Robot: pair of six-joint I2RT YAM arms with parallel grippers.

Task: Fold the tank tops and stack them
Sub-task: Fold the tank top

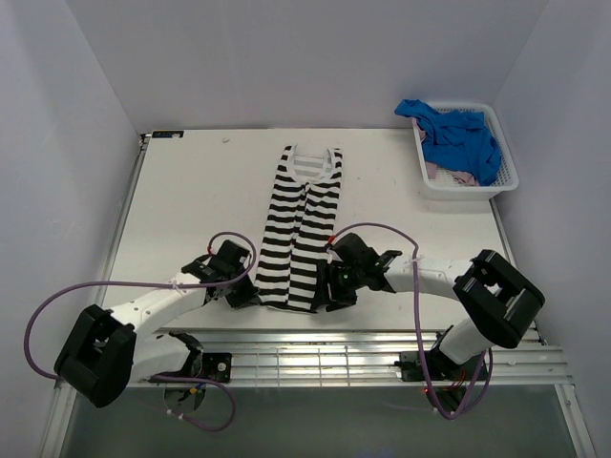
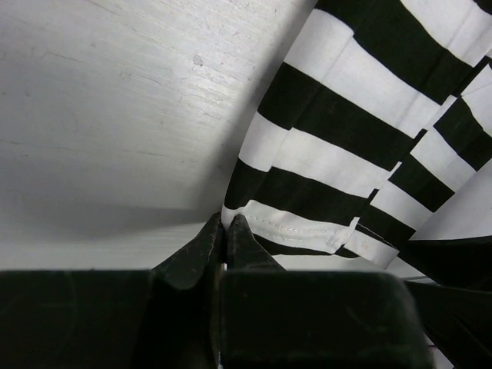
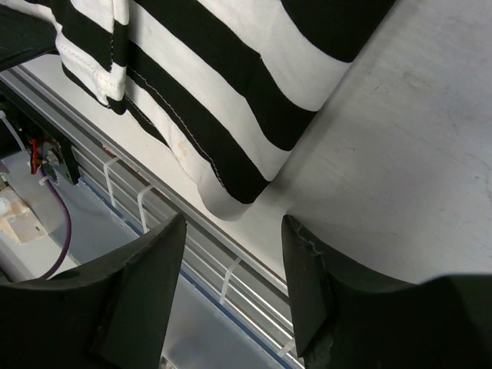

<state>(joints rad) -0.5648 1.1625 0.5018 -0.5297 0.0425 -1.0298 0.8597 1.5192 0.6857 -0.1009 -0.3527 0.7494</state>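
Dark fingers [image 2: 204, 246] of the left hand [image 2: 224, 229] fill the bottom of its wrist view, pressed together at the tips, with the white-stitched hem corner of the striped tank top [image 2: 346, 138] pinched between them. From there the cloth rises off the desk [image 2: 115, 100] in a soft curve. Seen from above, this top [image 1: 301, 229] lies lengthways in the middle of the desk [image 1: 191, 200], long and narrow. Its white-edged neckline is at the far end and its hem is at the near edge. Its black and white bands run across it and fall out of step along a line down the middle. The left hand [image 1: 250, 296] sits low at the hem's left corner, its arm reaching in from the near left. The right hand [image 1: 330, 289] mirrors it at the right corner, its arm bent in from the near right. In the right wrist view, the right hand [image 3: 233, 223] has its jaws standing apart on either side of the hem's lower corner [image 3: 231, 204], which lies flat at the desk's edge between the fingers, untouched by either. The blue tank top [image 1: 460, 138] is heaped in the white basket [image 1: 506, 181] at the far right corner. A little of the pink tank top [image 1: 451, 175] shows beneath it.
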